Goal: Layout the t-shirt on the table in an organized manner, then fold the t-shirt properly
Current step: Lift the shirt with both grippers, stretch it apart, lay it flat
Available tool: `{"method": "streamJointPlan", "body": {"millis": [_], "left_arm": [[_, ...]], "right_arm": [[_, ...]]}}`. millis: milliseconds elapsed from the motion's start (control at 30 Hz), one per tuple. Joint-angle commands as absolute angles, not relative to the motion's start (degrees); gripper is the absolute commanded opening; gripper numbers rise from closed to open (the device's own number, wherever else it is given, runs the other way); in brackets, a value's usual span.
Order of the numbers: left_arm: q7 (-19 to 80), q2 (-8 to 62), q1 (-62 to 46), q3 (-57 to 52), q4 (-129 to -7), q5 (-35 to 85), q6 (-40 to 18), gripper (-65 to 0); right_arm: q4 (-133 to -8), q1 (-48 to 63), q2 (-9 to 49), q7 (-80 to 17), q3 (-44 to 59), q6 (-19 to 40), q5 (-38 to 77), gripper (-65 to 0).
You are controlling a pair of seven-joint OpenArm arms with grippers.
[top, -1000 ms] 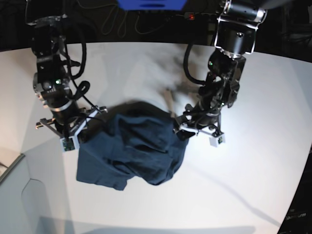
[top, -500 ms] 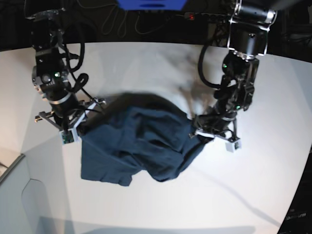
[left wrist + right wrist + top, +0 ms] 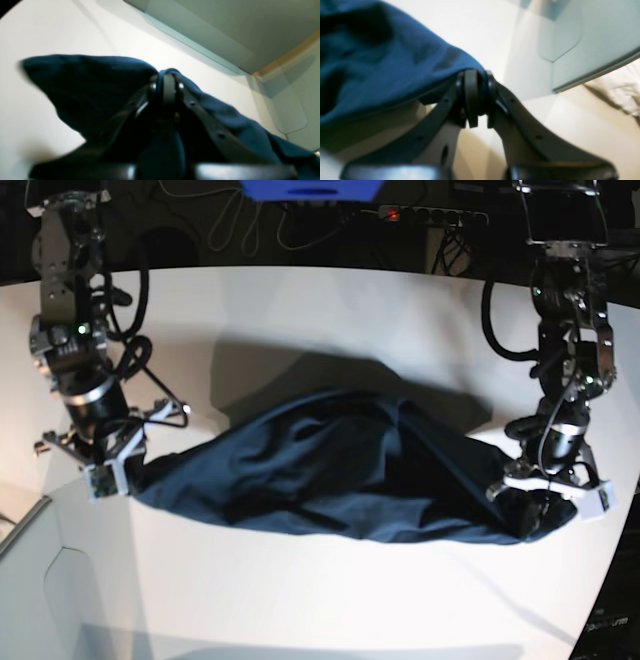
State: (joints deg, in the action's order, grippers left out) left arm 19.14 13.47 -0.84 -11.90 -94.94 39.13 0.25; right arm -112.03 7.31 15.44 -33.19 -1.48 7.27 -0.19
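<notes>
Two tools are working here: the left tool and the right tool are each pinching one end of the one t-shirt. The shirt is hanging stretched between them over the one white surface.

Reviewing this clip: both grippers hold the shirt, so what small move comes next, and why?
Probably lower it flat onto the white table. The left gripper and right gripper pinch opposite ends of the dark navy cotton t-shirt, which hangs stretched between them, its middle bunched and wrinkled.
</notes>
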Motion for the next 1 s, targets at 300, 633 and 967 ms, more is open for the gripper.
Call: {"method": "streamJointPlan", "body": {"millis": [300,633,967], "left_arm": [[17.8,13.49,12.7,-11.65,-84.26,39.34,-0.22,-65.0],[17.8,13.76,20.88,-9.45,-81.71,39.87,-0.22,-64.9],[17.36,13.76,9.36,-11.91,-103.96,39.34,0.04,-64.9]], "right_arm": [[-106.24,-5.32,15.87,-31.87,-1.54,7.08,-0.4,-65.0],[-103.16,-7.52,15.78,-31.52,-1.27,7.08,-0.31,-65.0],[-114.77,-0.13,15.78,-31.34,-1.1,7.08,-0.31,-65.0]]}}
